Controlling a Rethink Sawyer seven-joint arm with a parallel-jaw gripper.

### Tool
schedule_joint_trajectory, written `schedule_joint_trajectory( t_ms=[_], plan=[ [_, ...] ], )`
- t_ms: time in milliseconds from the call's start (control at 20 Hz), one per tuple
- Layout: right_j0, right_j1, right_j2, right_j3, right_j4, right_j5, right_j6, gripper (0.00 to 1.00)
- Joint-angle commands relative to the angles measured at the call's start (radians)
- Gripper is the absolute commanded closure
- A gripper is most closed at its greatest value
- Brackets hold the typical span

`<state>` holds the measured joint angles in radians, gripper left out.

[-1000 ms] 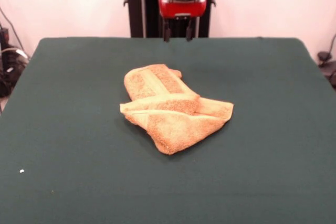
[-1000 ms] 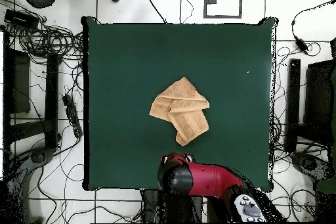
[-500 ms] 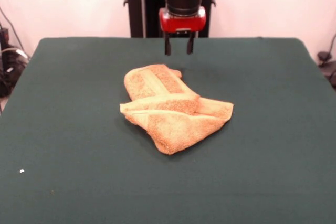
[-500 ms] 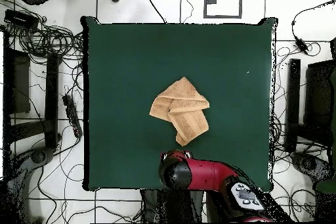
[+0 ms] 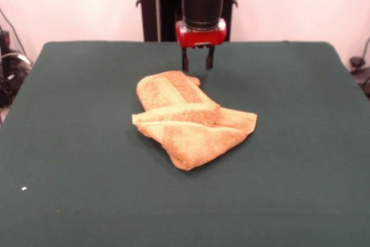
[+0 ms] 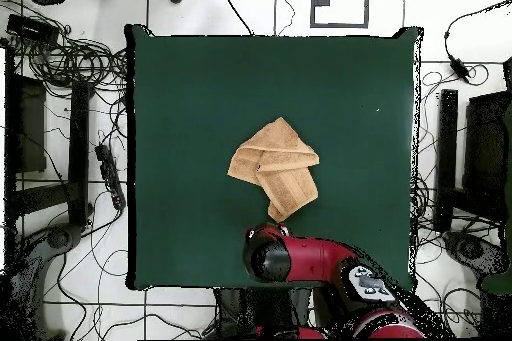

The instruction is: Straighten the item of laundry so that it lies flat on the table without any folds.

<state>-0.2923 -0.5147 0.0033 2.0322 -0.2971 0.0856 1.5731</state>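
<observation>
The item of laundry [image 5: 191, 121], a golden-orange terry towel, lies crumpled and folded over itself near the middle of the dark green table [image 5: 69, 143]. A smooth woven band shows on its far lobe. My gripper [image 5: 197, 64] hangs open just above and behind the towel's far end, its two dark fingers apart with nothing between them. In the overhead view the towel [image 6: 275, 167] sits near the centre of the table [image 6: 180, 107], and the arm's red and black wrist [image 6: 270, 257] covers the gripper just below the towel's lower tip.
Cables and dark equipment [image 6: 60, 107] lie on the floor around the table in the overhead view. A small white speck [image 5: 23, 188] lies on the felt at the near left.
The gripper has come down and forward toward the towel's far end over the last second. The towel has not moved.
</observation>
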Motion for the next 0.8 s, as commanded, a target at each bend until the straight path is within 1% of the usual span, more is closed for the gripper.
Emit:
schedule_joint_trajectory(
  t_ms=[50, 350, 500, 800],
  plan=[
    [0.015, 0.015, 0.148, -0.132, -0.02, -0.012, 0.073, 0.0],
    [0.026, 0.008, 0.166, -0.177, -0.011, 0.064, 0.045, 0.0],
    [0.018, 0.009, 0.191, -0.204, -0.004, 0.119, 0.02, 0.0],
    [0.018, -0.01, 0.201, -0.238, 0.012, 0.189, 0.016, 0.0]
  ],
)
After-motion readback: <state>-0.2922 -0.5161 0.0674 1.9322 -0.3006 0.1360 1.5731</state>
